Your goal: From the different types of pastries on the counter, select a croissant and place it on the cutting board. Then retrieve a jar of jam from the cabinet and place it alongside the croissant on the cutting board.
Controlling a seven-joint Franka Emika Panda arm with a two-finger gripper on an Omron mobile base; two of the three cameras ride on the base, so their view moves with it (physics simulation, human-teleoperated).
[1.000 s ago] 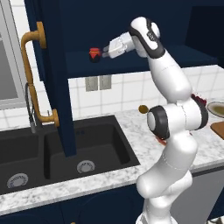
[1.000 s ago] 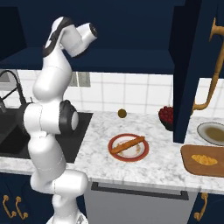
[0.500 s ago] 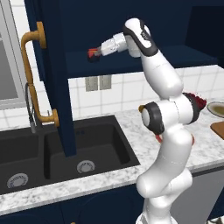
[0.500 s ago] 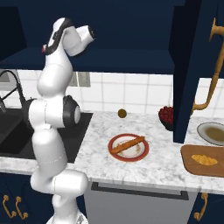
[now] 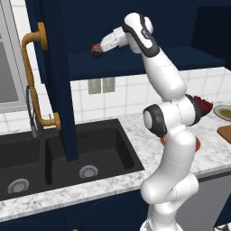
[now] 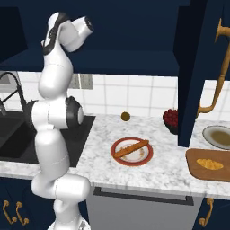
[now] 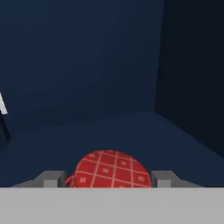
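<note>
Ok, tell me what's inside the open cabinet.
Inside the cabinet, the jar of jam is held just above the bare navy shelf between the gripper fingers. The jar's lower part is hidden, as is the shelf's left side.

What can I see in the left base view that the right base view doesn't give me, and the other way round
Left base view: the gripper inside the open cabinet, its fingers around the red jar of jam, and most of the black sink.

Right base view: the croissant lying on the cutting board, and the stick-shaped pastry on the red-rimmed plate.

Both: the white arm reaching up to the cabinet, the marble counter, and the bowl of red berries.
</note>
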